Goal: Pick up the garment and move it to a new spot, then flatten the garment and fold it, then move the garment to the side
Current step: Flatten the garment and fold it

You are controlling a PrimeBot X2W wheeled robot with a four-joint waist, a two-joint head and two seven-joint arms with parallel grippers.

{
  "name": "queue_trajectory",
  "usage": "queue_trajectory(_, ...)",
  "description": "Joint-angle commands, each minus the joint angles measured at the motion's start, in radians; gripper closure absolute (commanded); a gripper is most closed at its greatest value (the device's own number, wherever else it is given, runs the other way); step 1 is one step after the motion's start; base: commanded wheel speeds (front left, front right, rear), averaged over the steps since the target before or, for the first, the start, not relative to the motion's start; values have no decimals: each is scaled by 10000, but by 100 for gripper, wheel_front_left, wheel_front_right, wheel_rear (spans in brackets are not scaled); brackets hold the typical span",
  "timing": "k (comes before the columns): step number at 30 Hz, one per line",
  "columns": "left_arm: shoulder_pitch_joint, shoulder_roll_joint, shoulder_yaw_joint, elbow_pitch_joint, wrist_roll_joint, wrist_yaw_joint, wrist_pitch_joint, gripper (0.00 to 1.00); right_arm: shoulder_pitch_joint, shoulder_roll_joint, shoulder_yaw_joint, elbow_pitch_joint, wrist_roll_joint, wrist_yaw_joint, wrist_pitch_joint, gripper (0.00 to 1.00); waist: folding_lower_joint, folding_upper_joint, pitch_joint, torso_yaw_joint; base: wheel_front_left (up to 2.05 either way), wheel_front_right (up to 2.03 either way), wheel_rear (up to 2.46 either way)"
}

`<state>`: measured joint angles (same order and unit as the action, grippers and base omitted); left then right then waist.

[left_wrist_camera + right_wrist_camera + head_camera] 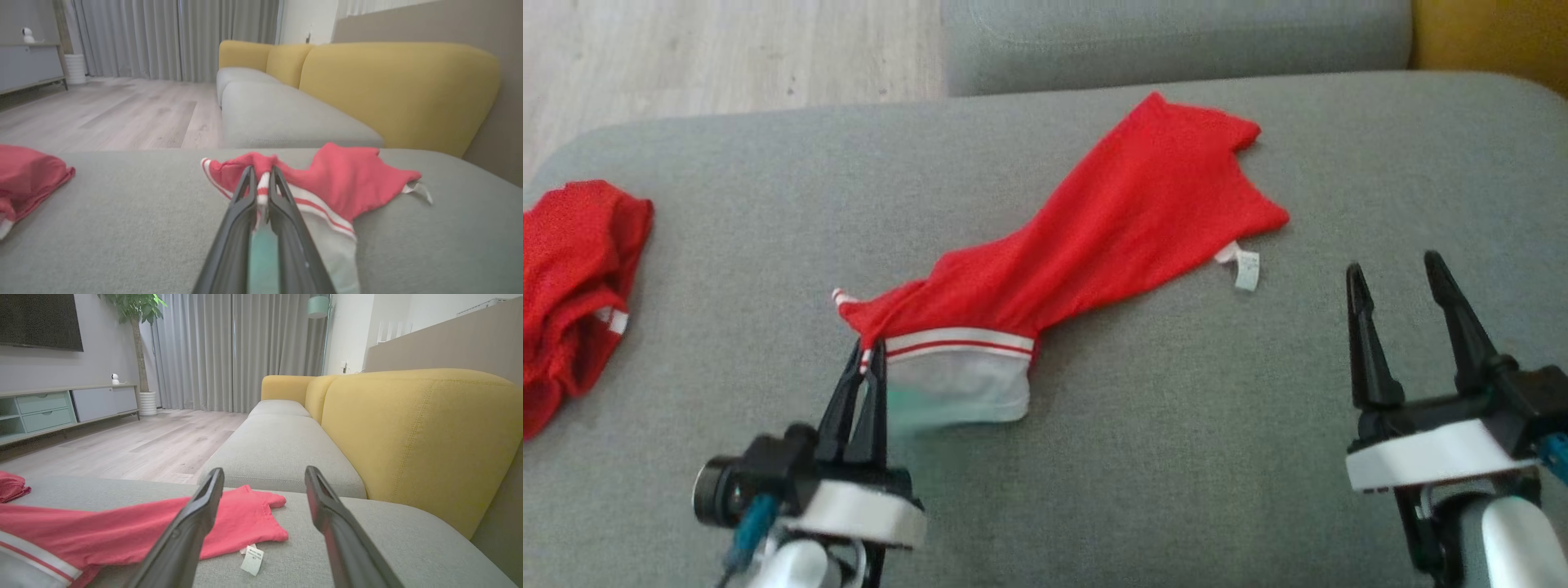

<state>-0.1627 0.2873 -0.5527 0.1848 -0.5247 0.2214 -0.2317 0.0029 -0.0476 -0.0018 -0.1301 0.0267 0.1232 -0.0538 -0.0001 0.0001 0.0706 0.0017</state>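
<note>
Closest in: left end effector [867,359], lower left of head view, fingers pinched together on the near corner of the red mesh garment [1111,220]. Same grip confirmed from left wrist view [261,175]: white-and-red striped hem [322,208] bunched between the two dark fingers, cloth rising in a small peak at the tips.

Lower right of head view: right end effector [1393,265], fingers spread wide, holding nothing, poised above bare grey seat cushion [1176,457], well apart from the cloth. Seen from right wrist view [264,471]: jaws apart, far end of the garment lying beyond and between them.

Garment stretched diagonally across the middle of the cushion, from the pinched hem corner at near left up to the far right. White lining showing below the striped hem [960,341]. Far end lying flat, notched at the edge. White care label [1246,270] sticking out at the garment's right edge, resting on the cushion.

Second red garment [572,269] crumpled at the cushion's far left edge, well apart from the first. Wooden floor [727,49] beyond; yellow backrest [421,433] to the right.
</note>
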Motion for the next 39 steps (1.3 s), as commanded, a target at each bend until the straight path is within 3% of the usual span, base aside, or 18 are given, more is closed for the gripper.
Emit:
queue_trajectory(1, -99, 346, 281, -907, 197, 183, -142, 100, -149, -27, 161, -328, 100, 75, -71, 0, 1, -1, -145, 79, 0, 0, 0)
queue_trajectory(6, 904, 977, 186, -3372, 619, 862, 305, 100, -28, -26, 31, -388, 119, 75, -31, 0, 1, -1, -200, 2, 0, 0, 0)
queue_trajectory(9, 1332, 1150, 333, -3767, 359, 1085, 680, 100, -69, -26, 57, -429, 126, 75, -17, 0, 1, -1, -63, -194, 0, 0, 0)
queue_trajectory(21, -65, 913, 1305, 874, -724, 116, 90, 100, -456, -26, 164, -399, 23, 75, -36, 0, 1, -1, 794, -762, 0, 0, 0)
queue_trajectory(22, -205, 851, 1318, 1140, -730, 34, 32, 88, -456, -26, 173, -372, 21, 75, -50, 0, 1, -1, 814, -766, 0, 0, 0)
queue_trajectory(23, -336, 777, 1332, 1340, -725, -55, -36, 57, -454, -26, 186, -341, 28, 75, -70, 0, 1, -1, 821, -756, 0, 0, 0)
queue_trajectory(24, -452, 695, 1339, 1482, -692, -133, -102, 10, -448, -26, 194, -303, 45, 75, -93, 0, 1, -1, 804, -728, 0, 0, 0)
queue_trajectory(25, -538, 617, 1336, 1597, -645, -202, -155, 0, -433, -26, 208, -254, 53, 75, -115, 0, 1, -1, 770, -692, 0, 0, 0)
queue_trajectory(32, -601, 154, 1230, 1552, -114, -564, -290, 0, -231, -26, 228, 298, 136, 75, -338, 0, 1, -1, 222, -254, 0, 0, 0)
queue_trajectory(39, 359, -225, 1215, 708, 278, -560, -298, 0, 225, -26, 50, 934, 179, 75, -640, 0, 1, -1, -628, 288, 0, 0, 0)
